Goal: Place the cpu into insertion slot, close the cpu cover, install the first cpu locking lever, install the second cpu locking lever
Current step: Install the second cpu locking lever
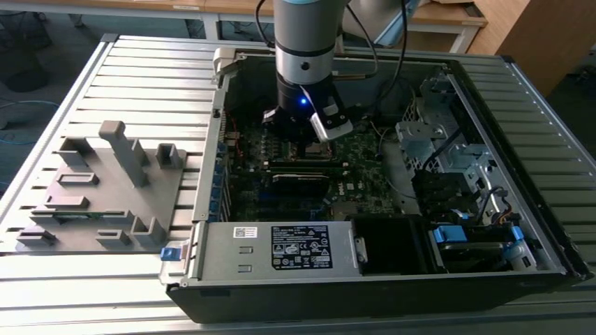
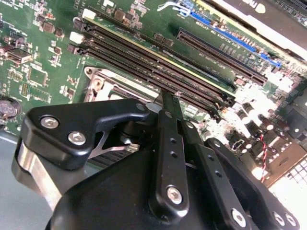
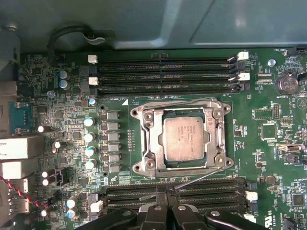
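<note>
First wrist view shows the silvery-grey square cpu (image 3: 183, 138) seated in the metal-rimmed insertion slot (image 3: 149, 163), cover seemingly down, so the levers remain; the black gripper (image 3: 165, 207) hovers just beside, its jaws closed.

You are working in a lab or workshop: an open computer case (image 1: 391, 174) is lying on a ribbed metal table (image 1: 139, 84), a grey fixture block (image 1: 102, 188) is sitting beside the case, and wooden desks (image 1: 447, 17) are standing behind it.
</note>
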You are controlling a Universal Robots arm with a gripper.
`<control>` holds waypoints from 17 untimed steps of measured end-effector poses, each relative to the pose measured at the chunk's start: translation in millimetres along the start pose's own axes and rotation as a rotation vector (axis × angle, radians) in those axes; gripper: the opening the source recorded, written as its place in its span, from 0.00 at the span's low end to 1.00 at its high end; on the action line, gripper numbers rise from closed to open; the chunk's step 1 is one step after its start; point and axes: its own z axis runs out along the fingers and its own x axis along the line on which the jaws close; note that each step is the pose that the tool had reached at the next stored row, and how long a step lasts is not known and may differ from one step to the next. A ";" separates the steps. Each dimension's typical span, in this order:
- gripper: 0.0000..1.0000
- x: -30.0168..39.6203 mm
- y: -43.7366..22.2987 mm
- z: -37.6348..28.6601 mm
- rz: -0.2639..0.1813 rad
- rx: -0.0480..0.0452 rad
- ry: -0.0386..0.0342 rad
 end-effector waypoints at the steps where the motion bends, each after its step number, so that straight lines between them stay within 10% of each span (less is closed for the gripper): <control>1: 0.10 0.1 0.0 0.2 0.000 -0.0001 -0.0001; 17: 0.10 0.5 0.0 1.9 0.000 0.0000 0.0000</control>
